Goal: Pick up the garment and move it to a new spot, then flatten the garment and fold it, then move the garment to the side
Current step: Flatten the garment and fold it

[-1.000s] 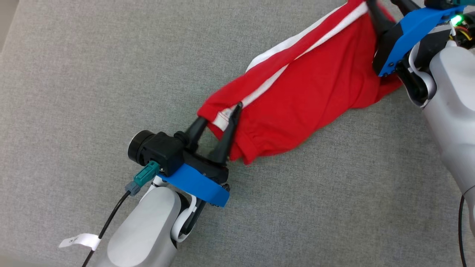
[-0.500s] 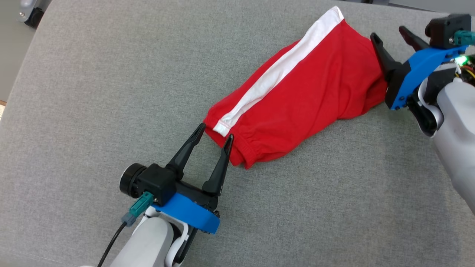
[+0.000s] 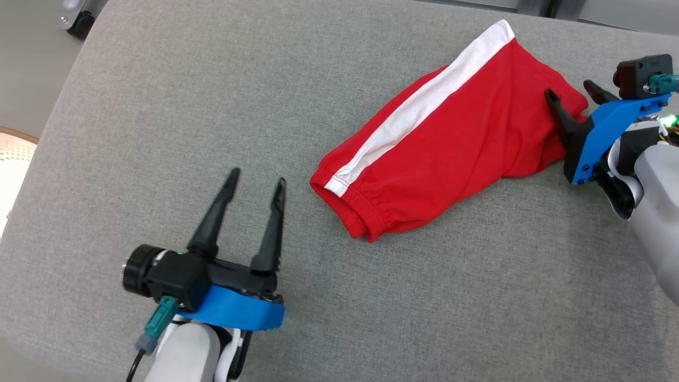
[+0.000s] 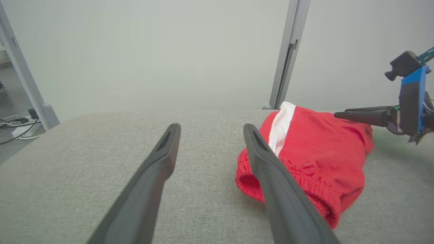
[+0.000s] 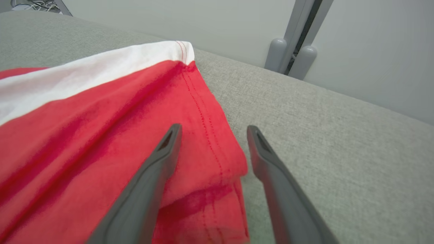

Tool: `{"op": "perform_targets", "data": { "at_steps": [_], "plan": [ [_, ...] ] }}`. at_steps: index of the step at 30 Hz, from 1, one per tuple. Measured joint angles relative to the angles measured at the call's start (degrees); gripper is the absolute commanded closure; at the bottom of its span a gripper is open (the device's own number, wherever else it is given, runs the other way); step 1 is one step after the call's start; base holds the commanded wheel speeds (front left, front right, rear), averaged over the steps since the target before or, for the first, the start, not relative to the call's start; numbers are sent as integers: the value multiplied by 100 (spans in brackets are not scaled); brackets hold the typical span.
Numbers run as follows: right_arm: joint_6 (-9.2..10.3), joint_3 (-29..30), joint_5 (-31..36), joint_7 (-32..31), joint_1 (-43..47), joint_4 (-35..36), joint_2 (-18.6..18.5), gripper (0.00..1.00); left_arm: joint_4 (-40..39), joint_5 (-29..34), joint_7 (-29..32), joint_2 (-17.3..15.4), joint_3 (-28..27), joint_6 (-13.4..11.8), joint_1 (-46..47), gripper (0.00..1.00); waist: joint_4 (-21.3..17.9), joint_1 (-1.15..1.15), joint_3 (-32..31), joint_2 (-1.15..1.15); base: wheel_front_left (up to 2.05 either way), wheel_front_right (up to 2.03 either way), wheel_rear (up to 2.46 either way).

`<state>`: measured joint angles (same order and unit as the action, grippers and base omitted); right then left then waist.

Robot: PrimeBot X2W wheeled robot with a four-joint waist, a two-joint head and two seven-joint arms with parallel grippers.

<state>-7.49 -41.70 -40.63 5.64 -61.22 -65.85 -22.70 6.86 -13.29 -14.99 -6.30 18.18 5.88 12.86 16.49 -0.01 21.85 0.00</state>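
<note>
Head view, item one: a red garment, shorts by the look of it, lying loosely flattened on a grey cushion.

- Long axis: diagonal, running from near-left to far-right across the cushion.
- Near end: the elastic waistband, bunched and facing towards us and to our left.
- Far end: the stitched hem, pointing away and to our right.
- Marking: a white stripe runs the full length along the far-left edge.

Item two: left gripper.
- Fingers spread wide with nothing between them, pointing away from us.
- It stands over bare cushion, apart from the garment.
- The waistband lies off to its right. In the left wrist view, the cloth sits beyond and outside the right finger.

Item three: right gripper.
- Fingers also spread wide, gripping nothing, at the garment's far-right corner.
- In the right wrist view, one finger lies over red cloth and the other over grey cushion.
- The stitched hem edge of the garment runs between the fingers.
- We cannot tell whether either finger touches the fabric.
</note>
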Motion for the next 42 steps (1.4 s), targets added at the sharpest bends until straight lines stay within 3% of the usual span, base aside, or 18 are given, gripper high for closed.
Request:
{"op": "perform_targets", "data": {
  "at_steps": [8, 15, 16, 18, 29, 42],
  "plan": [
    [0, -230, -110, -236, 9, -144, -36, 0, -589, 528, -1, 255, -679, -332, -220, 0, 61, 0, 20, 0, 0, 0, 0],
    [0, -415, -189, -465, -23, -194, -37, 0, -846, 664, -1, 318, -1068, -794, -326, 0, 80, 0, 33, 0, 0, 0, 0],
    [0, -438, -191, -468, -23, -180, -33, 40, -856, 669, 0, 322, -1072, -801, -338, 0, 80, 0, 31, 0, 0, 0, 0],
    [0, -478, -255, -477, -23, -153, -24, 99, -869, 684, -1, 331, -1071, -844, -343, 0, 83, 0, 26, 0, 0, 0, 0],
    [0, -642, -504, -238, 75, -12, 30, 100, -793, 728, 0, 333, -1045, -945, -405, 0, -37, 1, -80, 0, 0, 0, 0],
    [0, -600, -1416, 568, 1264, 898, -249, 100, -691, 996, -1, 337, -1405, -823, -680, 0, -703, 1, -472, 0, 0, 0, 0]
  ]
}}
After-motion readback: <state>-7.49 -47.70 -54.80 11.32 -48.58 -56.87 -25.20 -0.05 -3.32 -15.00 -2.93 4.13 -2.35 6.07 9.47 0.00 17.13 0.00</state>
